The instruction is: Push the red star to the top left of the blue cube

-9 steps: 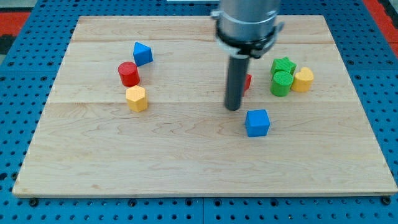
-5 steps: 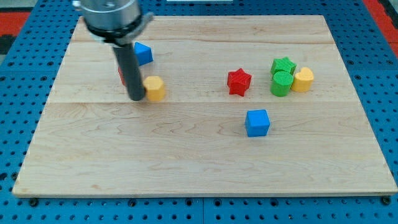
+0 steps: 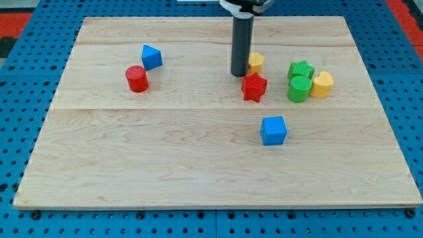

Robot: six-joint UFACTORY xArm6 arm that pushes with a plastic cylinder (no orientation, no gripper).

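Yellow block shifted; eight blocks total

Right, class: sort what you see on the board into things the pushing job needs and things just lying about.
Belongs to the job:
- red star
- blue cube
- my tip, just above and left of the star

Lying about:
- yellow block beside the rod
- red cylinder
- blue triangular block
- green star
- green cylinder
- yellow block at right
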